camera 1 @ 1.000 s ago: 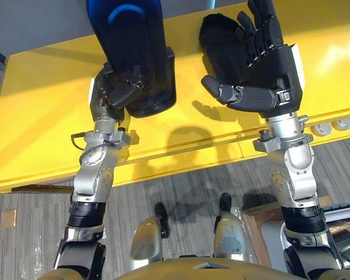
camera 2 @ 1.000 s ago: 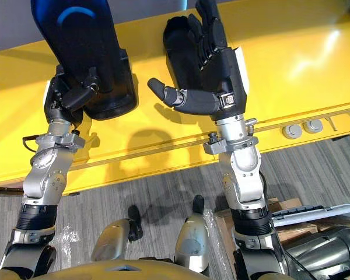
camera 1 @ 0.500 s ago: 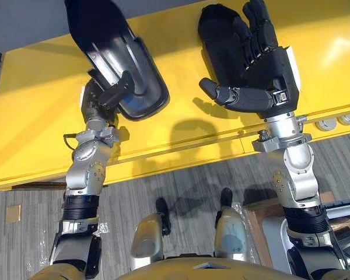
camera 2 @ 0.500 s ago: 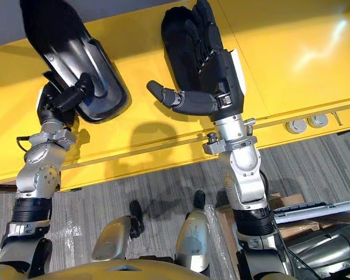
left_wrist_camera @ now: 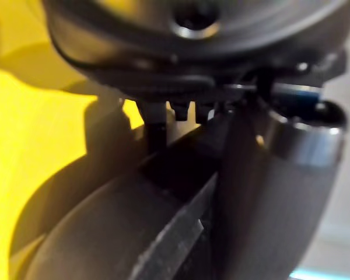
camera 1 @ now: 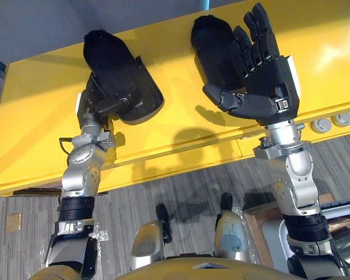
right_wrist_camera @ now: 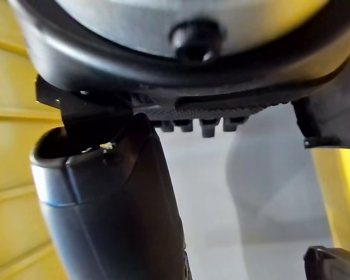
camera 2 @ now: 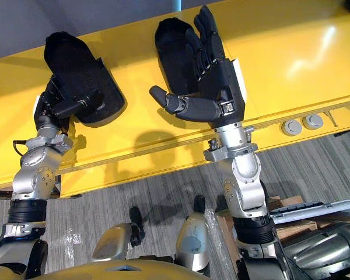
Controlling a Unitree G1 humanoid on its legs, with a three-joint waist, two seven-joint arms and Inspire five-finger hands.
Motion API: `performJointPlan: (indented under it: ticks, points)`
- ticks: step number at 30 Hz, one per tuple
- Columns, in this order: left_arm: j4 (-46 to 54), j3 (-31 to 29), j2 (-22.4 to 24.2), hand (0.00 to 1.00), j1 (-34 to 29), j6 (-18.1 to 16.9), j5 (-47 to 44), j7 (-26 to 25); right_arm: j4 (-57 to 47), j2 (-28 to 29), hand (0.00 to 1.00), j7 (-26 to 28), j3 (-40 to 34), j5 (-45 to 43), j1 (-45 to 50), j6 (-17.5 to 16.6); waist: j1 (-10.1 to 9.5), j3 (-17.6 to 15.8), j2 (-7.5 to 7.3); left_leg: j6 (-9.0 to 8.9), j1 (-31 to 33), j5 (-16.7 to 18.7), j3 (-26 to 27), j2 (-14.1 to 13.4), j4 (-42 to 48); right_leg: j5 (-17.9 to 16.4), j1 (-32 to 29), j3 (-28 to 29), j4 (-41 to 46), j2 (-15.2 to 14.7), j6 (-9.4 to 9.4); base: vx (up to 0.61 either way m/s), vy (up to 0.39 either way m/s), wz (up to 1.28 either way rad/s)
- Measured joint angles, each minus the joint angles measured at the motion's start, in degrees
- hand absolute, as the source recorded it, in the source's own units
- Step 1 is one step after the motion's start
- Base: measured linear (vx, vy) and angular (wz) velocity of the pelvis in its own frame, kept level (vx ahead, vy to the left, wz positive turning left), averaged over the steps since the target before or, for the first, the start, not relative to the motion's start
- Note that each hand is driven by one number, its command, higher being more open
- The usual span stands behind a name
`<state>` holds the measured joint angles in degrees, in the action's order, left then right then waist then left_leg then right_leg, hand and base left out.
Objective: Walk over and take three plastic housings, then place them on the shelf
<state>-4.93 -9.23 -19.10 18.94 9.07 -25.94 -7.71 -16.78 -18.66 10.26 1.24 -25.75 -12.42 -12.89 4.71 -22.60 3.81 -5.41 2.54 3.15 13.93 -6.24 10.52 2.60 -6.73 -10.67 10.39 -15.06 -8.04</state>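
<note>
A grey wall is seen behind a wide yellow shelf (camera 1: 41,116), and a grey plank floor (camera 1: 181,186) is seen below its front edge. The left robot hand (camera 1: 101,106) is raised over the left part of the shelf with the forearm held nearly upright; its thumb is curled across the near end of a black plastic housing (camera 1: 121,79), which is being let go by the opened hand and is tilted with its far end toward the back of the shelf. Whether that housing is set down on the shelf cannot be told. The right robot hand (camera 1: 263,87) is held up on a straight forearm with the fingers (camera 2: 205,41) stretched out together and the thumb spread toward the robot's left, so nothing is gripped by it. A second black plastic housing (camera 1: 212,46) is seen on the shelf just beyond those fingers; whether it is touched by them cannot be told. Two housings are counted in all, one at each hand, and two small round silver discs (camera 1: 332,122) are seen side by side at the front edge on the right. A strip of bare yellow is left between the two housings. Wide open room is offered on the shelf to the left of the left housing and to the right of the right robot hand, while both housings reach close to the back edge by the wall.
</note>
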Motion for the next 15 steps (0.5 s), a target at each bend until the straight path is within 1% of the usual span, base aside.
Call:
performJointPlan:
  ticks: [2, 3, 4, 5, 6, 9, 10, 13, 15]
  points:
    - [-0.05, -0.20, -0.35, 1.00, -0.75, 0.34, 2.19, 0.68, 0.00, 0.27, 1.00, 0.21, -0.02, -0.15, 0.96, 0.04, 0.18, 0.53, 0.31, -0.09, -0.17, -0.26, 0.06, -0.09, -0.59, 0.14, 0.18, -0.03, -0.61, 0.22, -0.12, 0.00, -0.003, -0.02]
    - [-0.07, -0.18, -0.78, 1.00, -0.89, 1.10, 3.21, 1.06, 0.00, 0.42, 1.00, 0.26, -0.02, -0.25, 1.29, 0.06, 0.23, 0.86, 0.47, -0.15, -0.52, -0.46, 0.13, -0.07, -1.07, 0.16, 0.28, -0.04, -0.72, 0.27, -0.14, 0.02, -0.010, -0.04]
    - [-0.22, -0.18, -1.31, 1.00, -0.89, 2.40, 4.97, 1.79, 0.00, 0.43, 1.00, 0.43, -0.01, -0.28, 1.64, 0.15, 0.26, 1.11, 0.73, -0.25, -1.53, -0.68, 0.26, -0.09, -1.80, 0.16, 1.09, -0.06, -1.06, 0.41, -0.15, 0.04, -0.009, -0.06]
    - [-0.86, -0.02, -1.64, 1.00, -0.93, 4.21, 7.88, 2.76, 0.00, 0.45, 1.00, 0.53, 0.00, -0.41, 2.25, 0.17, 0.31, 2.35, 1.08, -0.34, -2.30, -0.76, 0.37, -0.19, -2.50, 0.25, 1.91, -0.12, -1.90, 0.67, -0.24, 0.04, -0.005, -0.07]
    - [-1.41, -0.02, -1.68, 1.00, -0.92, 4.82, 9.01, 3.19, -0.01, 0.45, 1.00, 0.57, 0.01, -0.44, 2.57, 0.17, 0.29, 3.11, 1.18, -0.43, -2.63, -0.86, 0.40, -0.20, -2.95, 0.26, 2.04, -0.11, -2.17, 0.76, -0.24, 0.05, -0.003, -0.06]
    - [-2.36, 0.01, -2.78, 1.00, -0.88, 7.19, 13.36, 4.97, -0.73, 0.45, 1.00, 0.55, -0.12, -0.62, 2.87, 0.19, 0.68, 4.14, 1.25, -0.57, -4.46, -0.94, 0.44, -0.47, -4.07, 0.36, 3.95, -0.22, -3.58, 1.29, -0.27, 0.06, -0.007, -0.05]
    - [-2.71, 0.15, -3.34, 1.00, -0.89, 8.10, 15.30, 5.88, -1.52, 0.45, 1.00, 0.57, -0.03, -1.75, 3.23, 0.19, 0.68, 5.11, 1.37, -0.72, -4.73, -1.08, 0.59, -0.45, -4.78, 0.48, 4.00, -0.21, -4.04, 1.41, -0.31, 0.05, -0.005, -0.04]
    - [-4.44, 0.39, -5.11, 1.00, -0.72, 8.99, 20.56, 8.43, -2.56, 0.54, 1.00, 0.55, -0.04, -2.72, 4.87, 0.17, 0.90, 6.82, 1.35, -0.77, -5.56, -1.16, 0.58, -0.50, -5.69, 0.94, 5.34, -0.48, -5.70, 1.74, -0.45, 0.05, 0.004, 0.01]
    - [-5.39, 0.40, -7.38, 1.00, -0.73, 9.89, 24.77, 10.49, -2.58, 0.63, 1.00, 0.52, -0.03, -2.74, 6.10, 0.18, 0.87, 7.89, 1.31, -0.77, -6.13, -1.15, 0.58, -0.50, -6.00, 0.98, 6.11, -0.70, -6.33, 1.82, -0.49, 0.05, 0.005, 0.02]
